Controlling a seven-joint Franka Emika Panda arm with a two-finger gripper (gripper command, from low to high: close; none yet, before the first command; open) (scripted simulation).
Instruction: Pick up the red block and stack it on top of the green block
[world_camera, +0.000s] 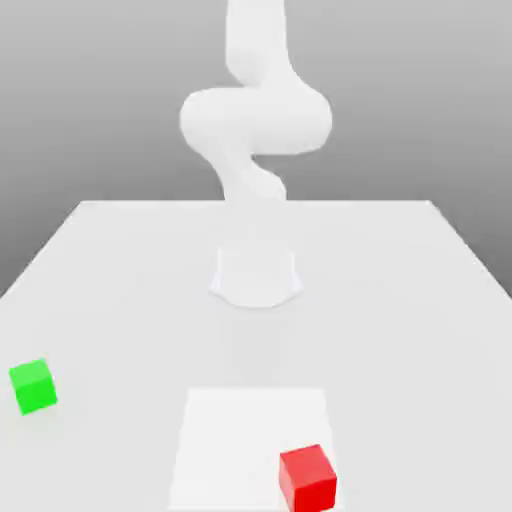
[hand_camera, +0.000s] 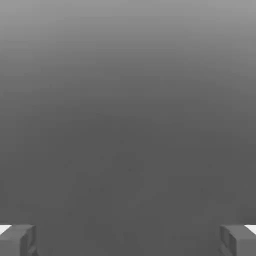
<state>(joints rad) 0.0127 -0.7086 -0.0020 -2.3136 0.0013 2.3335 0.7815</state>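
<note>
End effector (hand_camera: 128, 240) fingers are spread wide, with nothing pinched between them. The red block (world_camera: 308, 480) is seen on the pale square (world_camera: 250, 440) of the tabletop (world_camera: 400, 330), at that square's near edge towards the exterior view's right. The green block (world_camera: 34, 387) is set well apart from the square, off to the exterior view's left.

For the pick, which is judged to be the step in hand, the end effector should be brought above the red block and turned downward before any descent is made. Since the block appears to be turned slightly against the square's edges, the wrist should be rotated until the fingers are matched to two opposite faces. A straight, slow descent is advised, with the block centred between the pads; if a corner is caught, the block could be twisted or pushed off the square.

The arm (world_camera: 257, 120) is seen raised beyond the square, bent at its bulky middle joint. From the plain grey backdrop in the hand view, the end effector is judged to be aimed away from the tabletop, so a large reorientation is needed.
</note>
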